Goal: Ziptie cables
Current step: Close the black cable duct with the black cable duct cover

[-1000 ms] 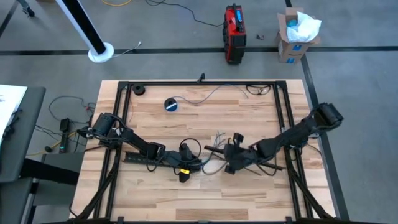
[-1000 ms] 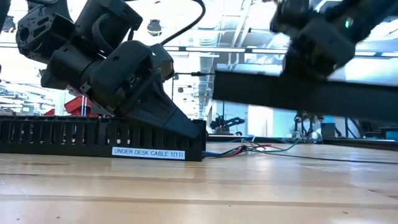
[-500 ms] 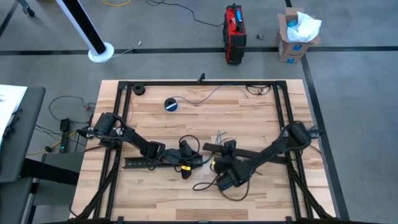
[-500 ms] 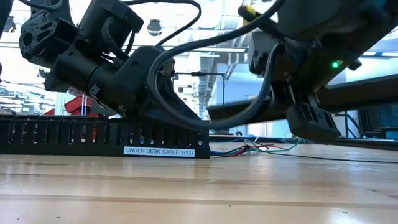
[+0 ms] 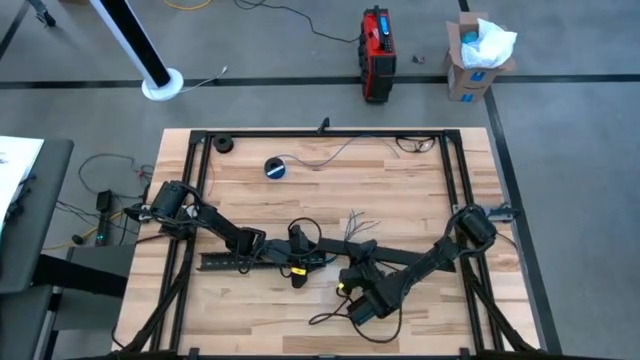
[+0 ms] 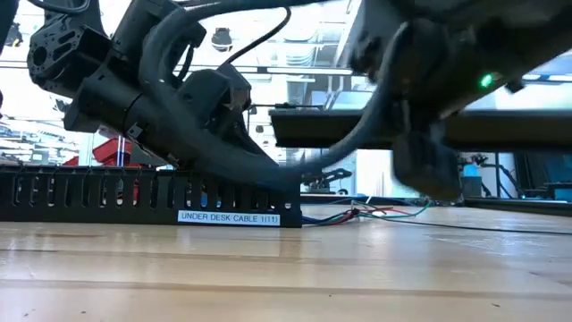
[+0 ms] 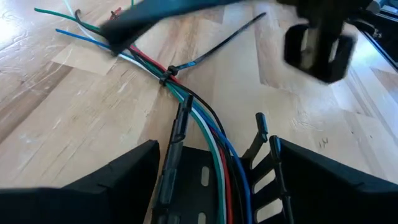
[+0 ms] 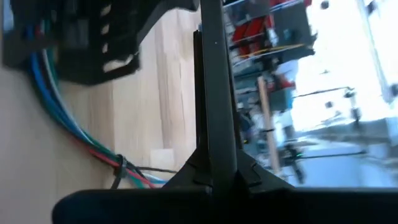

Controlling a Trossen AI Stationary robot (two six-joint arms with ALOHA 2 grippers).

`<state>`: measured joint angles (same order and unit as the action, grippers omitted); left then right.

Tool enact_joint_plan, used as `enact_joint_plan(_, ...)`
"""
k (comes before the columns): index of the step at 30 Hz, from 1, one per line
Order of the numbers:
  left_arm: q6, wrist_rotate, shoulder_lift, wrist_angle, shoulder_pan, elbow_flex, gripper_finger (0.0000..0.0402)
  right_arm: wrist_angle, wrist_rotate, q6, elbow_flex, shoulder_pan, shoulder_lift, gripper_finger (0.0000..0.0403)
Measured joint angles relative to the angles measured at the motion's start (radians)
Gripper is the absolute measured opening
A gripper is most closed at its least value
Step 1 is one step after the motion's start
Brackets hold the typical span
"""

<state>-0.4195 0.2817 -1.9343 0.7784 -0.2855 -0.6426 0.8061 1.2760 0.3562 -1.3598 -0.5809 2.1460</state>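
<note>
Wood grain fills the near part of the table (image 5: 300,320), and we see the right gripper (image 5: 352,287) low over it, at about five o'clock from the table's middle. It is clamped on a long flat black strip (image 8: 214,93), which runs straight out from between its fingers in the right wrist view and hangs above the boards as a dark bar (image 6: 420,130) in the low view. At nine o'clock from it, the left gripper (image 5: 300,262) sits at the end of the slotted cable duct (image 6: 134,199) labelled "UNDER DESK CABLE"; its fingers (image 7: 124,180) stand wide, one on each side of the duct's mouth. The cables (image 7: 205,134), blue, green, white, red and black, emerge from that mouth and lie on the wood, bundled by a black zip tie (image 7: 169,73), then fan out toward twelve o'clock. Far back sits a blue-and-black spool of thin wire.
</note>
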Motion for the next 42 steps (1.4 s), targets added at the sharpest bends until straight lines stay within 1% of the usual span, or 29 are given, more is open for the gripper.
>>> enact_joint_plan(2,0.006,-0.036,0.000,0.000,0.003,0.000,0.0297,-0.012,0.034,-0.046,0.002,0.001,0.037,0.0000)
enact_joint_plan(5,0.006,-0.076,0.001,-0.001,0.003,0.000,0.0297,-0.029,0.085,-0.055,-0.001,0.004,0.087,0.0000)
enact_joint_plan(8,-0.002,-0.089,0.001,0.000,0.003,0.000,0.0297,-0.009,0.132,-0.042,-0.003,-0.010,0.111,0.0000)
enact_joint_plan(10,-0.011,-0.088,0.001,-0.001,0.003,0.000,0.0297,-0.003,0.152,-0.004,-0.001,-0.018,0.112,0.0000)
enact_joint_plan(14,-0.020,-0.076,0.001,-0.001,0.003,0.000,0.0297,-0.023,0.132,0.031,-0.002,-0.028,0.100,0.0000)
enact_joint_plan(16,-0.020,-0.065,0.001,-0.002,0.003,0.000,0.0297,-0.055,0.128,0.065,-0.002,-0.034,0.100,0.0000)
enact_joint_plan(22,-0.016,-0.054,0.001,-0.002,0.002,0.000,0.0297,-0.129,0.117,0.096,-0.002,-0.053,0.100,0.0000)
enact_joint_plan(30,-0.018,-0.045,0.000,-0.002,0.002,0.000,0.0297,-0.186,0.082,0.085,0.022,-0.053,0.111,0.0001)
enact_joint_plan(33,-0.029,-0.042,0.000,-0.002,0.002,0.000,0.0297,-0.211,0.035,0.084,0.033,-0.052,0.109,0.0011)
enact_joint_plan(35,-0.044,-0.042,0.000,-0.002,0.002,0.000,0.0297,-0.214,0.031,0.085,0.034,-0.052,0.109,0.0021)
enact_joint_plan(38,-0.049,-0.041,0.000,-0.001,0.002,0.000,0.0297,-0.245,0.016,0.133,0.036,-0.052,0.109,0.0037)
enact_joint_plan(42,-0.049,-0.041,0.000,0.001,0.002,0.000,0.0297,-0.297,-0.103,0.226,0.034,-0.043,0.108,0.0059)
